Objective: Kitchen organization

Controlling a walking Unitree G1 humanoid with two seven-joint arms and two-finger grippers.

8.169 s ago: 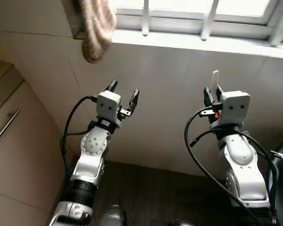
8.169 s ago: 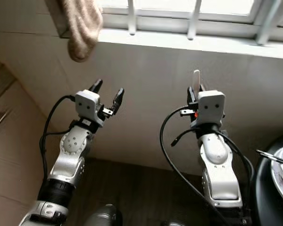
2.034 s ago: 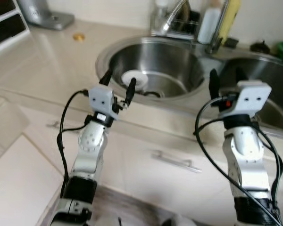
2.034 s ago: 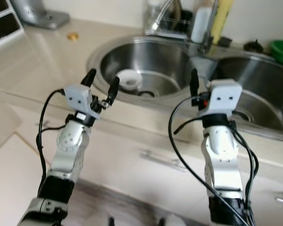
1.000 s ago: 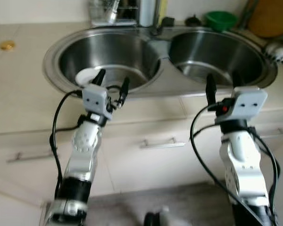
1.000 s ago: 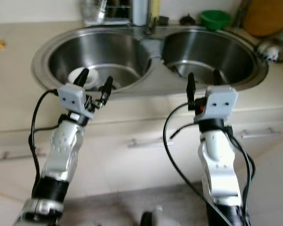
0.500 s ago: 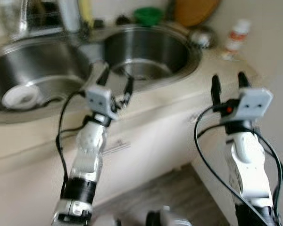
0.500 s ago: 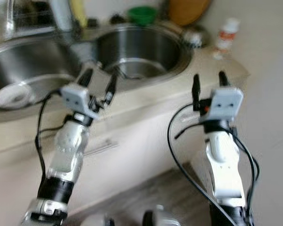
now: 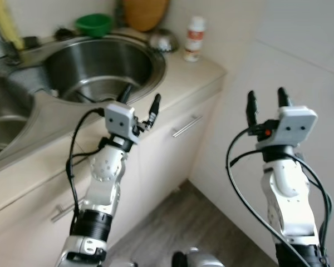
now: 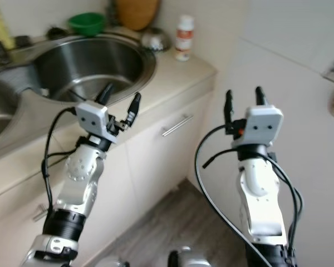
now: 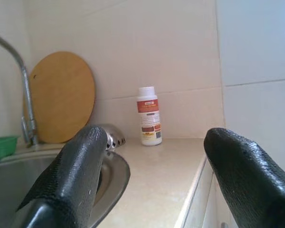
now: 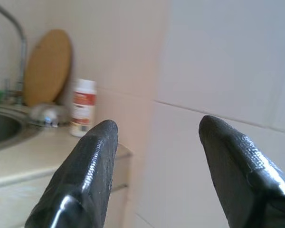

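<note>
I hold both grippers raised, fingers spread and empty: left gripper over the sink edge, right gripper before the wall

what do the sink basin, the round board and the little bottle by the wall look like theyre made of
Sink basin: looks like stainless steel, brushed grey with soft reflections.
Round board: probably wood or bamboo, matt tan, with a small hole near its edge.
Little bottle: likely plastic, opaque white with a red and white label.
</note>
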